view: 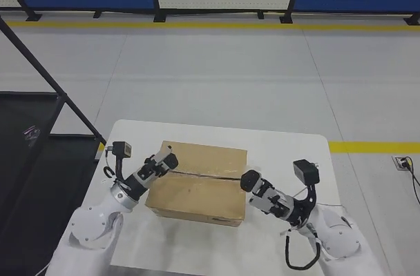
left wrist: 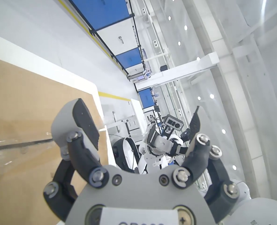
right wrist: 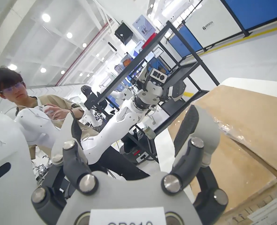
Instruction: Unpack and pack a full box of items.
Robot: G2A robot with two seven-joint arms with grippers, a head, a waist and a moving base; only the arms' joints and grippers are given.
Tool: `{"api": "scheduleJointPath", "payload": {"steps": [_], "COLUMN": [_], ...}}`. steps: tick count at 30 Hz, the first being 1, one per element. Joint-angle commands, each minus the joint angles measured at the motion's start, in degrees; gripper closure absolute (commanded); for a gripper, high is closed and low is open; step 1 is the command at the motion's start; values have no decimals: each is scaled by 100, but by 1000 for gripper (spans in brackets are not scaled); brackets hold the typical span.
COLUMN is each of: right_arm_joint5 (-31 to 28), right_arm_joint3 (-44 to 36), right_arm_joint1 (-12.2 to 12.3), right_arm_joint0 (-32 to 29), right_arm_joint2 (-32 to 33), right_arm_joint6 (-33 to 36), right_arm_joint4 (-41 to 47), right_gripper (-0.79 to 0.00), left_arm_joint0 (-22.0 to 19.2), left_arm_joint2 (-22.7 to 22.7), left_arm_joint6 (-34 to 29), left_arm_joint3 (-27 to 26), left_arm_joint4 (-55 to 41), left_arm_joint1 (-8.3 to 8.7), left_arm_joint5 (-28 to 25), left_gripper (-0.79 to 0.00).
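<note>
The white desk [view: 286, 148] carries 1 cardboard box [view: 199, 183] near its middle. A black rack [view: 30, 159] stands on the floor just beside the desk's left side.

The box lies flat with its long axis running left to right across the desk, turned slightly so that its right end sits a little nearer the robot. Its 2 top flaps are closed and meet in a dark seam that follows the long axis from end to end. In the left wrist view the box [left wrist: 23, 108] shows a strip of clear tape [left wrist: 18, 139] along that seam. In the right wrist view the box [right wrist: 241, 118] shows wrinkled tape on its top.

The left gripper [view: 167, 162] is at the box's left end, over the top face close to the seam. Its own view shows the left gripper [left wrist: 139, 113] with fingers spread apart and nothing between them.

The right gripper [view: 251, 181] is at the opposite end, right by where the seam meets the box's right edge. Its own view shows the right gripper [right wrist: 131, 118] likewise spread wide and holding nothing. I cannot tell whether either gripper touches the cardboard.
</note>
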Motion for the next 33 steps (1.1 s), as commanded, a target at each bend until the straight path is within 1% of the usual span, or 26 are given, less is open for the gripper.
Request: {"api": "scheduleJointPath", "payload": {"steps": [1,5,6,8,10,14,16,19,23,26,30,31,32,33], "right_arm_joint5": [389,581,711,1149,1632,2327,2534,2382,1792,1409,912,886,919,919], "right_arm_joint3": [101,363,408,549,712,1222,1515,1833,1903,1727,1252,1112,1008,1008], "right_arm_joint1": [-39,-96,-109,-134,-160,-192,-214,-234,-186,-102,44,82,105,105], "right_arm_joint0": [245,629,725,969,1232,1808,2068,2211,1992,1611,891,695,563,563], "right_arm_joint2": [-195,-438,-493,-583,-743,-869,-916,-943,-745,-440,63,192,278,278], "right_arm_joint6": [-255,-601,-666,-766,-596,-301,-127,-143,-121,3,242,279,256,256], "right_arm_joint4": [-213,-476,-588,-766,-812,-861,-679,-543,-331,-150,-97,-200,-304,-304], "right_gripper": [-785,-785,-785,-785,-785,-785,-785,-785,-785,-785,-785,-785,-785,-785], "left_arm_joint0": [140,351,390,462,504,517,492,298,-85,-479,-1170,-1275,-1275,-1275], "left_arm_joint2": [-170,-385,-426,-492,-545,-574,-567,-477,-66,309,784,823,823,823], "left_arm_joint6": [4,17,17,-12,-62,-187,-257,-498,-948,-1268,-1883,-1892,-1892,-1892], "left_arm_joint3": [-2,-7,-7,-14,-28,-45,-68,-57,-2,174,601,663,663,663], "left_arm_joint4": [-97,-174,-197,-250,-287,-294,-291,-109,322,361,345,429,429,429], "left_arm_joint1": [22,53,59,70,82,102,110,131,139,117,83,82,82,82], "left_arm_joint5": [-34,-108,-127,-155,-173,-165,-149,13,182,382,814,865,865,865], "left_gripper": [-785,-785,-785,-785,-785,-785,-785,-785,-785,-785,-785,-785,-785,-785]}}
